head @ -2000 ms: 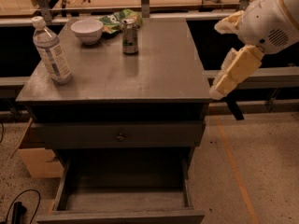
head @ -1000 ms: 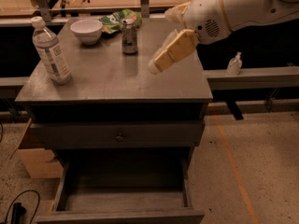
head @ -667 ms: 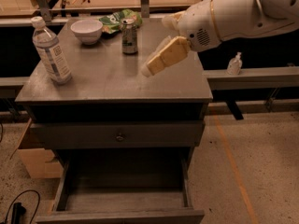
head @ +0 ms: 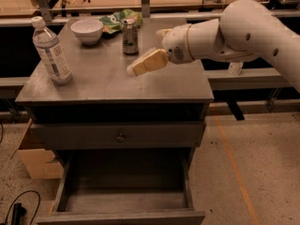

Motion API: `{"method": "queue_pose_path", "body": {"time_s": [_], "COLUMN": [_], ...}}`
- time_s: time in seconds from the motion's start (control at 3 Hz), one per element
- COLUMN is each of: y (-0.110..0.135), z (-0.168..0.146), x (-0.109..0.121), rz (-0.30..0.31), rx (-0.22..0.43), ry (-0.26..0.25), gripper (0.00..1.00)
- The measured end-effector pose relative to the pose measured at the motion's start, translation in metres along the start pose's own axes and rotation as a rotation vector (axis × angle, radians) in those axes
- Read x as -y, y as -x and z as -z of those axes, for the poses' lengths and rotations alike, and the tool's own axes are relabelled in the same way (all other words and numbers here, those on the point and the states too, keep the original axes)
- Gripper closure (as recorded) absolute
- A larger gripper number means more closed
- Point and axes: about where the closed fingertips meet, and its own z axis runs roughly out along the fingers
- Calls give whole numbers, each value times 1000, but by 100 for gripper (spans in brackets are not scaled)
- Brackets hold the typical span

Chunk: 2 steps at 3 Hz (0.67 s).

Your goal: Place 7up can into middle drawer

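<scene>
Can (head: 130, 35) stands upright, long axis vertical, near back of counter (head: 103, 81), just behind and view-left of gripper (head: 146, 50), jaws apparently apart w/ nothing btwn them; open drawer (head: 126, 198) sits well below, at front.

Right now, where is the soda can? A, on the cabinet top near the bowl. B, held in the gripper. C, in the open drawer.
A: the can stands on the cabinet top right of the bowl, with the gripper hovering just in front, not touching it.
</scene>
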Motion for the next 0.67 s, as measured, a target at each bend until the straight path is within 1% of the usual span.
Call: {"method": "queue_pose_path", "body": {"time_s": [0.33, 0.67], "y": [-8, -8], "z": [-22, -22], "x": [36, 36], "rz": [-26, -26], "rx": [38, 38], "ry": [-90, -90], "gripper": [0, 0]}}
